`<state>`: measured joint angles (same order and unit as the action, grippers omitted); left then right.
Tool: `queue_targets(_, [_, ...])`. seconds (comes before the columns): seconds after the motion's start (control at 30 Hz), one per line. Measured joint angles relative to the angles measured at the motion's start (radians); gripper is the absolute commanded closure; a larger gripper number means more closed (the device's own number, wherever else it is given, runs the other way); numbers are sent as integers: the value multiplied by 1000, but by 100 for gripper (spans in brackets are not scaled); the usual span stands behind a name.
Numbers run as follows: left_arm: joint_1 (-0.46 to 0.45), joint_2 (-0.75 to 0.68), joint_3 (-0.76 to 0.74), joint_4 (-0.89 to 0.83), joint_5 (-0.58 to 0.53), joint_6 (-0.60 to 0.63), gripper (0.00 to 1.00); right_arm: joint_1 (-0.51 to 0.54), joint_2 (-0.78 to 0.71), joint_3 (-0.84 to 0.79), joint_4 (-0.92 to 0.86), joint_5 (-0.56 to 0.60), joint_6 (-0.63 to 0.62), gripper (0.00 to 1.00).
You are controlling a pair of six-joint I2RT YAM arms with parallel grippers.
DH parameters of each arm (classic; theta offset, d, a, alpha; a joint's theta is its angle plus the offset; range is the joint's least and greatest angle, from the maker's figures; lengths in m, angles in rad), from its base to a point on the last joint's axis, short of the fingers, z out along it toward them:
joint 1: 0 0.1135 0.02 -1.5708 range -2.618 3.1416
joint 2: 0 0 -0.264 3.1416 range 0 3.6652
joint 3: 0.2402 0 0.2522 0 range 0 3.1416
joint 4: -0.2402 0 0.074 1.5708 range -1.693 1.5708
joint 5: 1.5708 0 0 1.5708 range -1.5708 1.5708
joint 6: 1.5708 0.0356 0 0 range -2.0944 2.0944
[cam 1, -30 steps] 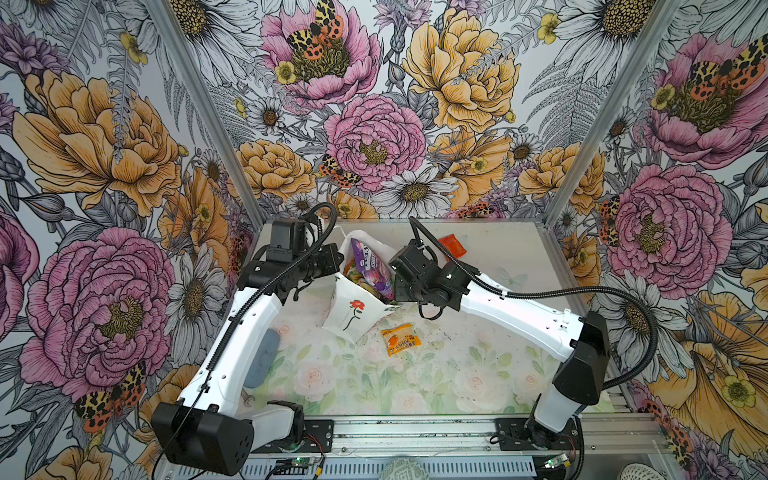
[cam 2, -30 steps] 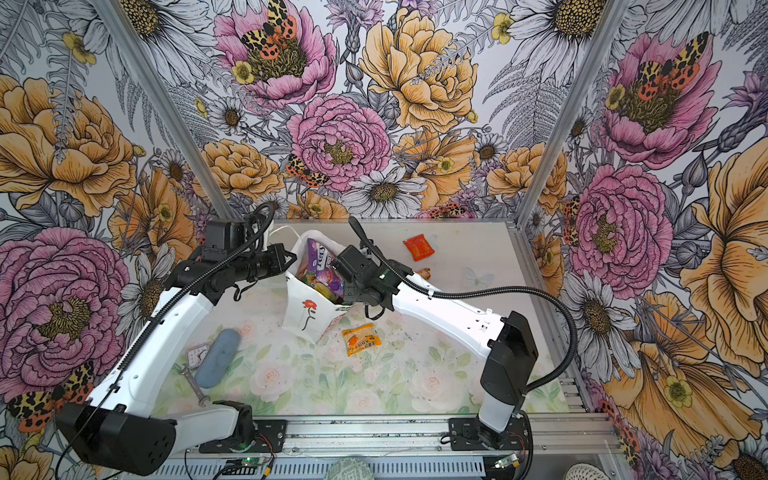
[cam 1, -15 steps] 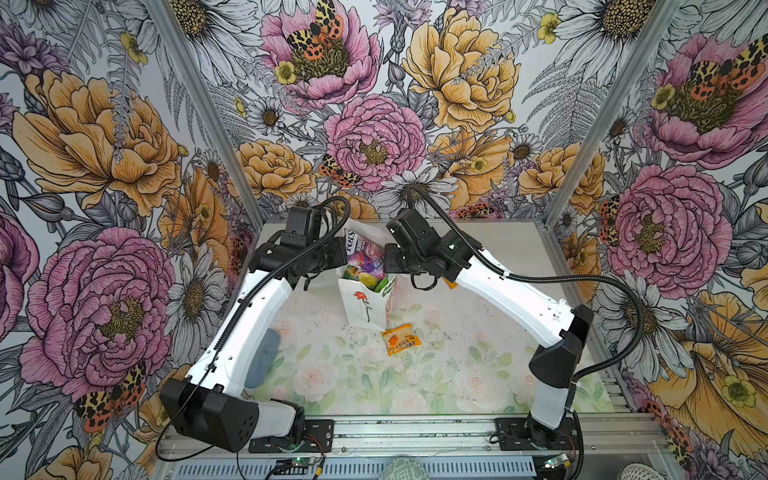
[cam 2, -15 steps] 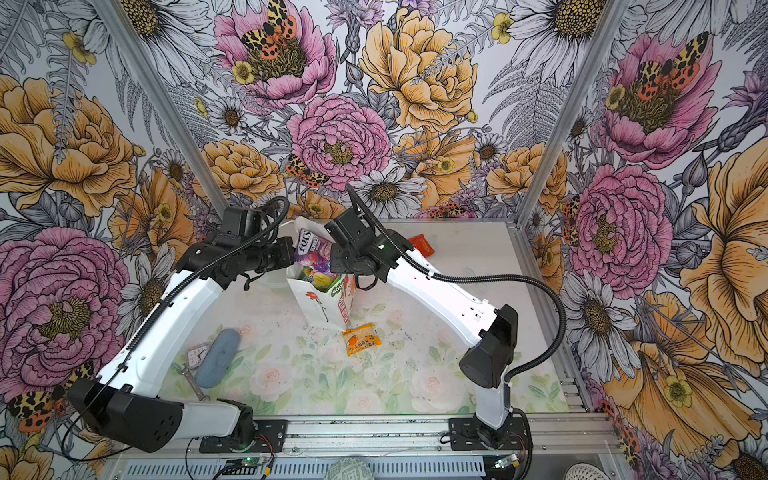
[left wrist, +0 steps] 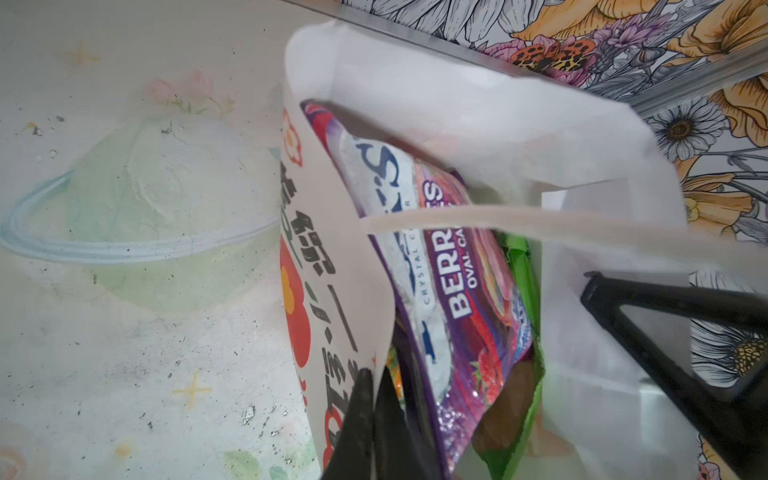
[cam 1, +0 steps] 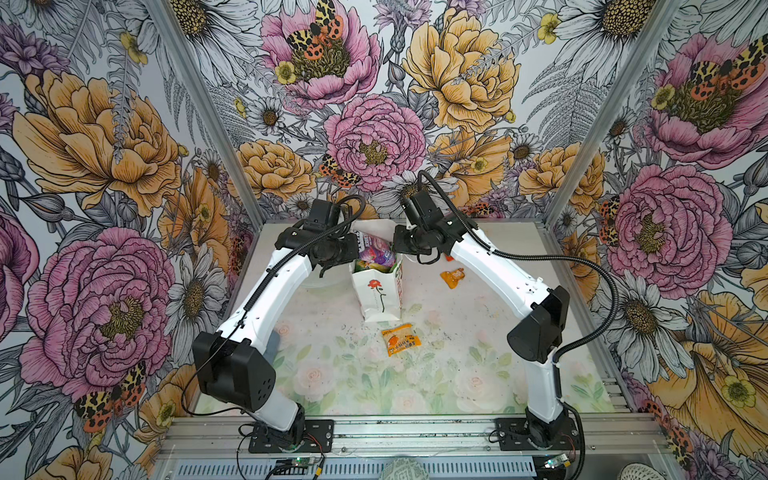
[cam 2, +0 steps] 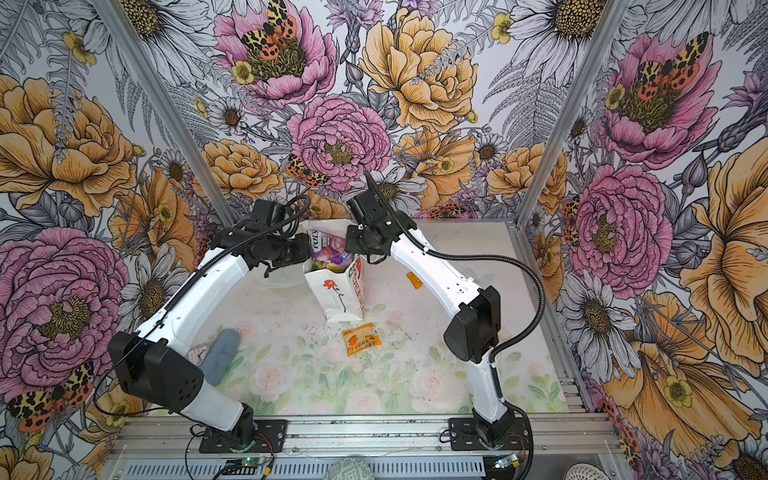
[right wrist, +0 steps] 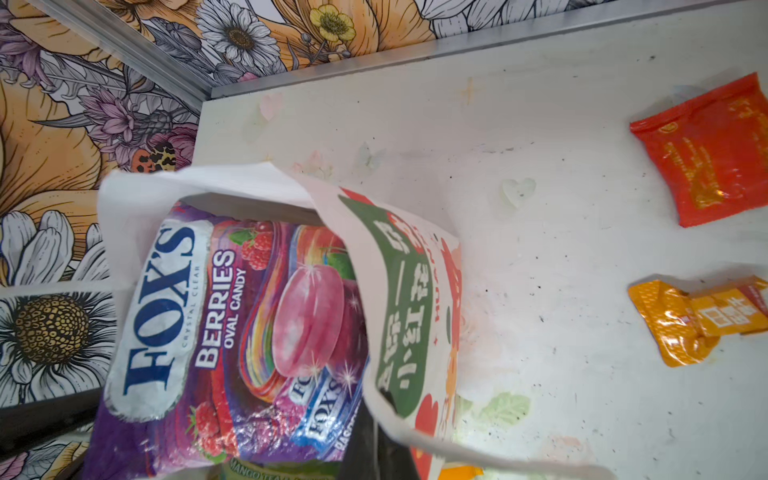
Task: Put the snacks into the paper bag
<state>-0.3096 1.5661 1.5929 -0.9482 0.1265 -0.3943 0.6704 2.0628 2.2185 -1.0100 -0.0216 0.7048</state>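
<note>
Left jaws, right jaws tight on opposite rims of upright white rose-printed paper bag (cam 1: 384, 307), purple pouch (cam 1: 376, 255) inside.

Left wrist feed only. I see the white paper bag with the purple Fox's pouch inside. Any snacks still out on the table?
Observer: Yes. A glossy orange fruit packet lies flat on the floral table, just in front of the white paper bag with the red rose.
Operator: Only that one?
Observer: No. A crumpled small orange packet lies to the bag's right in a top view.
Operator: Anything else?
Observer: The right wrist view shows a flat red packet near the small orange one, the two apart.
</note>
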Motion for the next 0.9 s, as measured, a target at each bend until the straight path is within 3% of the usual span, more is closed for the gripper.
queue_targets(0.23, [14, 0, 47, -59, -13, -1, 98, 4, 45, 76, -19, -11, -15, 100])
queue_targets(0.33, [35, 6, 60, -70, -7, -1, 99, 4, 49, 85, -22, -10, -18, 95])
queue_targets(0.43, [51, 21, 65, -66, -6, -1, 98, 4, 49, 87, -16, -10, -19, 84])
queue_targets(0.5, [53, 29, 65, -64, -3, 0, 99, 4, 49, 94, -2, -10, -23, 65])
queue_targets(0.6, [56, 32, 65, -63, -3, 0, 99, 6, 49, 122, 5, -9, -40, 52])
queue_targets(0.9, [63, 11, 4, 13, 43, 1, 99, 23, 37, 167, -48, 45, -87, 39])
